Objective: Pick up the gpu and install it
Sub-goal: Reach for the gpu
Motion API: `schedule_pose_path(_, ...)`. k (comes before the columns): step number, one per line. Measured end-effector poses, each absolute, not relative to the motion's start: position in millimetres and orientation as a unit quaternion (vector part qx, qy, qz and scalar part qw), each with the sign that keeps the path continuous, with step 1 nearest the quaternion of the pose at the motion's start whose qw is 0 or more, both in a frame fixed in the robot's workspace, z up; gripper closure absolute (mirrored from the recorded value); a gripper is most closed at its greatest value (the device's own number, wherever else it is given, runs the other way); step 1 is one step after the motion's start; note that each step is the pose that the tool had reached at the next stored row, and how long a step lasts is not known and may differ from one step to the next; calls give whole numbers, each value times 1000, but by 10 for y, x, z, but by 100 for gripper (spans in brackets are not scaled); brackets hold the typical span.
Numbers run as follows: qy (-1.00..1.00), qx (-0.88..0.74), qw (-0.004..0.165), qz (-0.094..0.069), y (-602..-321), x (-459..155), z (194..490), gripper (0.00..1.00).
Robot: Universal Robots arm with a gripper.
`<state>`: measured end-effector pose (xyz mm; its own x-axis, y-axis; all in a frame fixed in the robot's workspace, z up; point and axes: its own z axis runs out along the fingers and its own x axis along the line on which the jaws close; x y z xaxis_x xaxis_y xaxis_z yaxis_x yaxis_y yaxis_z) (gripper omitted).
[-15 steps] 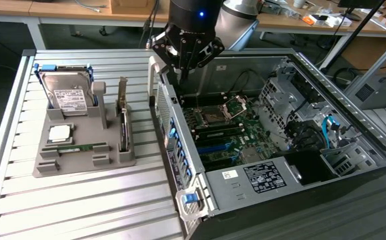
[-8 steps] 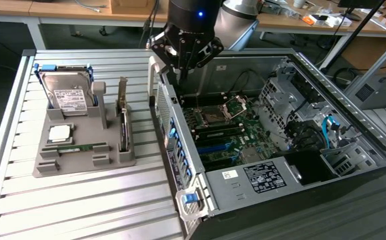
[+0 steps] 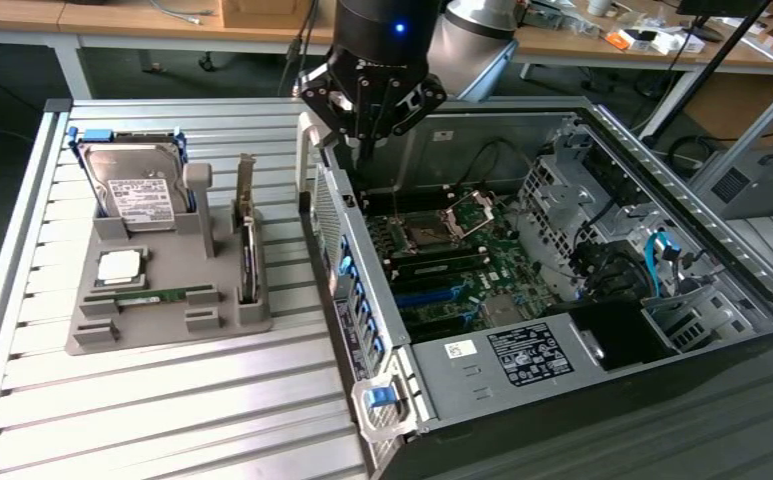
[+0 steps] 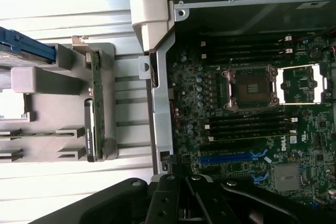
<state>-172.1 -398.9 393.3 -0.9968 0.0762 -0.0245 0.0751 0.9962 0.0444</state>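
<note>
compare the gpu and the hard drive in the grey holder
The gpu is a thin dark card; the hard drive is a thick silver box. The hard drive carries a white label, the gpu a metal bracket. Both stand in slots of the holder.

The exterior view looks obliquely down on the gripper (image 3: 363,132) from farther off. The wrist view faces straight down, close behind it. Both share the motherboard (image 3: 446,255) and holder (image 3: 159,305) beneath.

Open computer case (image 3: 493,140) beside gray holder (image 3: 133,335) with hard drive (image 3: 139,190)
</note>
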Motion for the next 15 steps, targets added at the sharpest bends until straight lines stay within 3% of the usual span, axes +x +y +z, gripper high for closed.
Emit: schedule_pose_path(15,999,38,13,22,-3989,-1776,3933,90)
